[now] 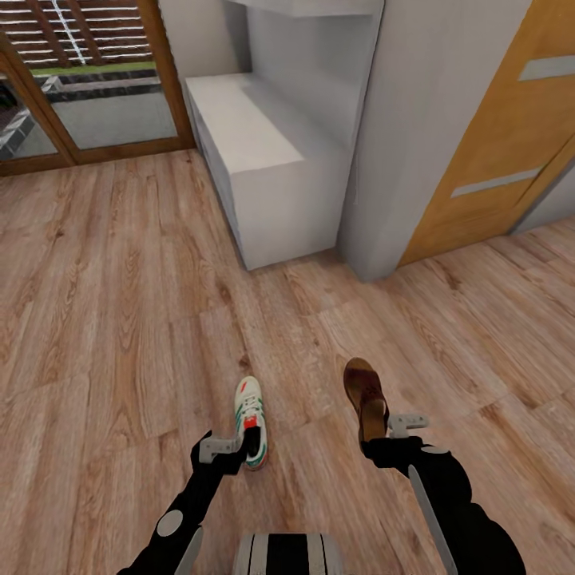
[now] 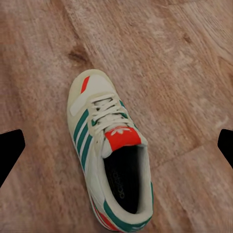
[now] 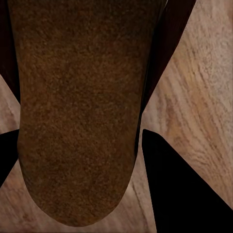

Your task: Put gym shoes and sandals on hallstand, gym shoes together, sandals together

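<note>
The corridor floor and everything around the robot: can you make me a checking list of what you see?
Surface: light brown wood-plank floor, bare around the shoes.
Job's things: one white lace-up gym shoe with green stripes and red tongue lies on the floor, toe pointing away from the robot; one dark brown leather sandal sits at the right gripper; light grey low shoe rack stands ahead against the wall, its top bare.
Clutter: nothing seen.
Grippers: left gripper open, hanging over the gym shoe; right gripper closed on the sandal's heel end.
Cables: nothing seen.
Surroundings: glazed wooden-framed door far left, orange wooden door right, grey wall between.
</note>
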{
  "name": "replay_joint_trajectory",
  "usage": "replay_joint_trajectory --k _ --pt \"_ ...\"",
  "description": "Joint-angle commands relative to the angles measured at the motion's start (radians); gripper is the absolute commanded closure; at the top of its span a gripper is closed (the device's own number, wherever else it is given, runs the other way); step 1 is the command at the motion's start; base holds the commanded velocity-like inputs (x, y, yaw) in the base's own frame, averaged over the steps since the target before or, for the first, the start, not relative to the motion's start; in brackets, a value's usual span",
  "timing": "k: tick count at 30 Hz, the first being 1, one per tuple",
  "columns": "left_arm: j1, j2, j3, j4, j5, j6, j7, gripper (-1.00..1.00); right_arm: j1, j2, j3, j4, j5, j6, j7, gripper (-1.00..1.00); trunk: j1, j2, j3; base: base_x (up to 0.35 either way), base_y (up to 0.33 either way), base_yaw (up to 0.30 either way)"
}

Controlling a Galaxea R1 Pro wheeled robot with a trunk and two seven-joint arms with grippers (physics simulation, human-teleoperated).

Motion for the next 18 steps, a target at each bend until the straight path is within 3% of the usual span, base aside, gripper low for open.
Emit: replay_joint_trajectory --k 1,13,18 --pt "0.0 0.0 -0.003 0.0 0.01 -0.004 0.001 -1.0 0.0 -0.001 0.0 -0.001 -0.001 0.005 -0.001 1.0 0.004 -0.007 -0.005 0.0 0.0 -0.053" --pt "-0.001 0.001 -0.004 0.0 0.01 -0.004 -0.001 -1.0 0.0 0.0 -0.003 -0.001 -0.002 0.005 -0.002 1.0 0.008 -0.014 -0.024 0.0 0.0 -0.192" --pt "-0.001 0.001 -0.001 0.0 0.011 -0.004 0.0 -1.0 0.0 0.0 -0.001 -0.001 -0.002 0.005 -0.002 1.0 0.008 -0.014 -0.026 0.0 0.0 -0.09"
